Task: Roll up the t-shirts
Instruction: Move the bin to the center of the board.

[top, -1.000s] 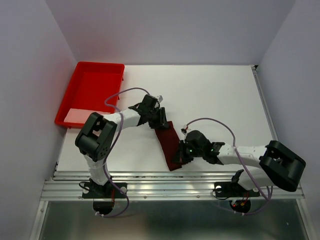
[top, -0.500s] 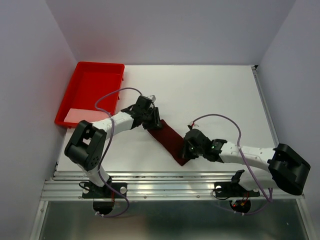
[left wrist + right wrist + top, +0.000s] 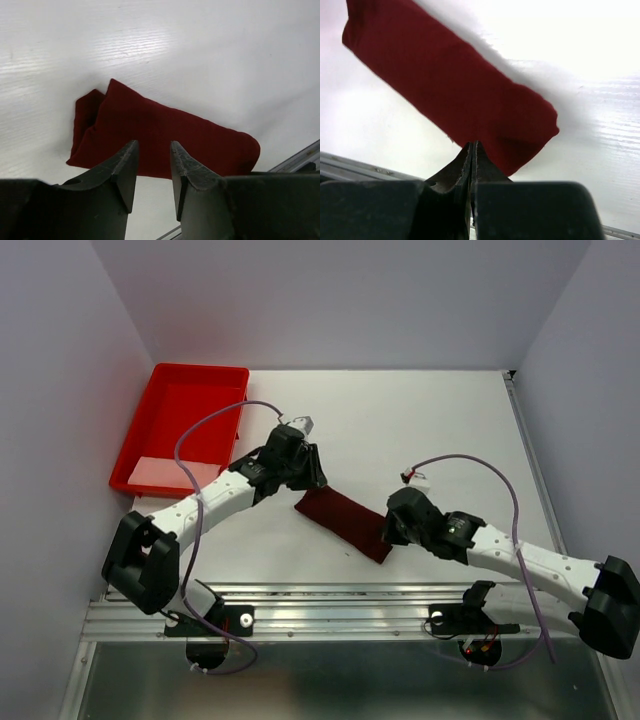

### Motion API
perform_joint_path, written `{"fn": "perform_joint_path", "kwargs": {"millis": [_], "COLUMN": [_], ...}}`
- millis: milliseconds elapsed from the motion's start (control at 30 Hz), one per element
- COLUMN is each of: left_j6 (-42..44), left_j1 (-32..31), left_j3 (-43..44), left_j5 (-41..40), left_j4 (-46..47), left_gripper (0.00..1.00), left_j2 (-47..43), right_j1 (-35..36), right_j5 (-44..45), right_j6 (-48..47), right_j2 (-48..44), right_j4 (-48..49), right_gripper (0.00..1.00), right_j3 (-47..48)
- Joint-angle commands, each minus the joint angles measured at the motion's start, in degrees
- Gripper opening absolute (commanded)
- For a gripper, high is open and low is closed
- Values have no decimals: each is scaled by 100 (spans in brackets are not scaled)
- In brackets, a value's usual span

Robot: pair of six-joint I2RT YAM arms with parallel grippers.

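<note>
A bright red plastic tray (image 3: pixel 190 410) stands at the far left corner of the white table (image 3: pixel 430 420). A pale pink flat sheet (image 3: pixel 165 473) lies in the tray's near end. A metal rail (image 3: pixel 340 605) runs along the table's near edge.

My overhead camera looks down on the whole table (image 3: pixel 430 420); both wrist cameras sit close, sharing the t-shirt (image 3: pixel 160 125).

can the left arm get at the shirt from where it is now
Probably yes: the left arm has its fingers open right at one end of the shirt, with nothing between them; the right arm is at the other end.
</note>
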Motion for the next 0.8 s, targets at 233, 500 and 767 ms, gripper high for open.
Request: {"fn": "perform_joint_path", "kwargs": {"millis": [233, 500, 767], "left_j6": [-37, -19, 51], "left_j1": [-655, -743, -795], "left_j3": [323, 341, 393], "left_j5": [18, 19, -104], "left_j4": [250, 295, 67], "left_gripper": [24, 19, 20], "left_j2": [264, 563, 528], "right_j1": [-817, -870, -870], "right_j5": [-29, -170, -600], "right_j6": [449, 546, 160], "right_j2": [308, 466, 246], "right_j4": [460, 512, 425], "right_gripper": [2, 2, 2], "right_j3": [113, -98, 95]}}
